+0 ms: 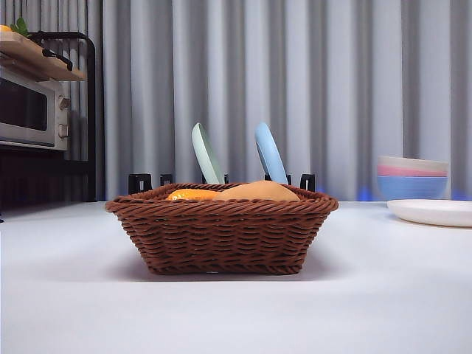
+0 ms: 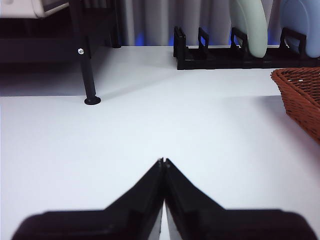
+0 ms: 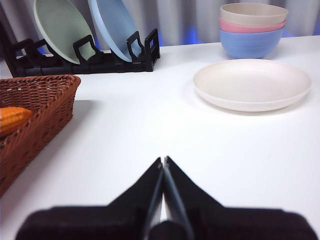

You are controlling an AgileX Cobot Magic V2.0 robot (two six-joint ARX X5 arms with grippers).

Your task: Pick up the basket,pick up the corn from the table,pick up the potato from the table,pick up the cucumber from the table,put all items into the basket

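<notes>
Both hands were closed and empty: our left hand [image 2: 163, 161] hovered over bare surface [image 2: 150, 130] left of the basket [image 1: 221, 236], our right hand [image 3: 163, 160] to its right. Corn [image 1: 193, 195] and potato [image 1: 258, 191] showed above the rim, corn to the left. We could not see the cucumber anywhere, so we could not tell which way it lay, how its long axis ran, or which hand was nearer; it may lie hidden inside.

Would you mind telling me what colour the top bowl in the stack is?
The top bowl is beige, above a pink and a blue one; the right wrist view shows it best.
</notes>
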